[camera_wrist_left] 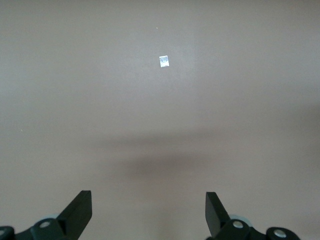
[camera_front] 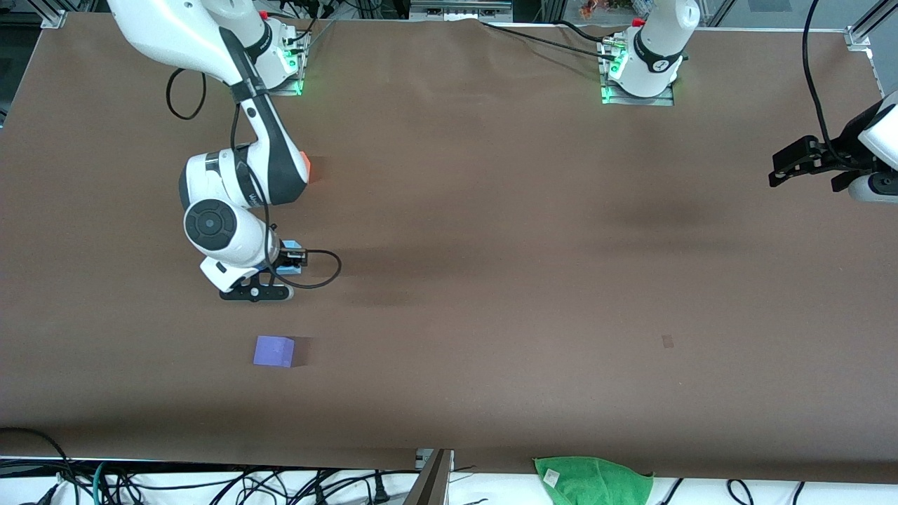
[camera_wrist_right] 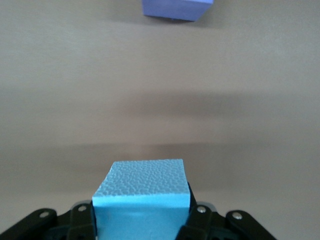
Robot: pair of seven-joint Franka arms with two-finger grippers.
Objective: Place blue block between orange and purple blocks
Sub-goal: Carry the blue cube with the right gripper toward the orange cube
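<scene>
My right gripper (camera_front: 258, 289) is shut on the sky-blue block (camera_wrist_right: 142, 195), which fills the space between the jaws in the right wrist view; the hand partly hides the block in the front view. The gripper is low over the table between the other two cubes. The purple block (camera_front: 274, 351) lies nearer to the front camera and also shows in the right wrist view (camera_wrist_right: 175, 7). The orange block (camera_front: 306, 166) lies farther away, mostly hidden by the right arm. My left gripper (camera_front: 789, 168) waits open and empty at the left arm's end of the table (camera_wrist_left: 148, 210).
A green cloth (camera_front: 593, 480) lies at the table's near edge, with cables along that edge. A small pale mark (camera_front: 667, 341) is on the brown table surface, and it also shows in the left wrist view (camera_wrist_left: 164, 61).
</scene>
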